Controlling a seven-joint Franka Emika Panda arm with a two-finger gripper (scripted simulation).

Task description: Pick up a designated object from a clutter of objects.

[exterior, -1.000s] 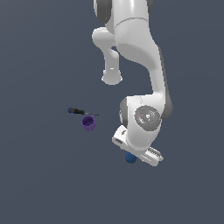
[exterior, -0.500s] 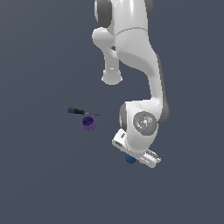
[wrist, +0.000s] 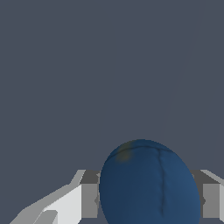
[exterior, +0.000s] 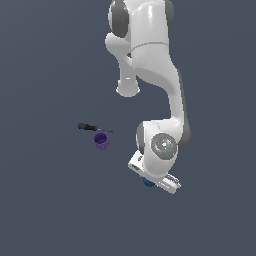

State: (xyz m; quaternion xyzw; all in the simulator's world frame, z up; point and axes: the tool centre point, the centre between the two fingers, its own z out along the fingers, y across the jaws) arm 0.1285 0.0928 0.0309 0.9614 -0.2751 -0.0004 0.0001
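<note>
Small dark blue smooth ball (wrist: 151,183) sits between the two grey fingers (wrist: 89,199) of the pincer (exterior: 148,182), which are still open around it. In the exterior view the ball shows just under the white arm's (exterior: 150,55) wrist. Small purple cup (exterior: 101,141) and thin black screwdriver (exterior: 90,127) lie together, well apart toward the exterior view's left, on the grey table (exterior: 45,200).

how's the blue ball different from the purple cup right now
The ball is dark blue and round; the cup is purple, cylindrical and open-topped. The ball sits between the gripper's fingers under the arm; the cup stands free beside the screwdriver. Both are small.
</note>
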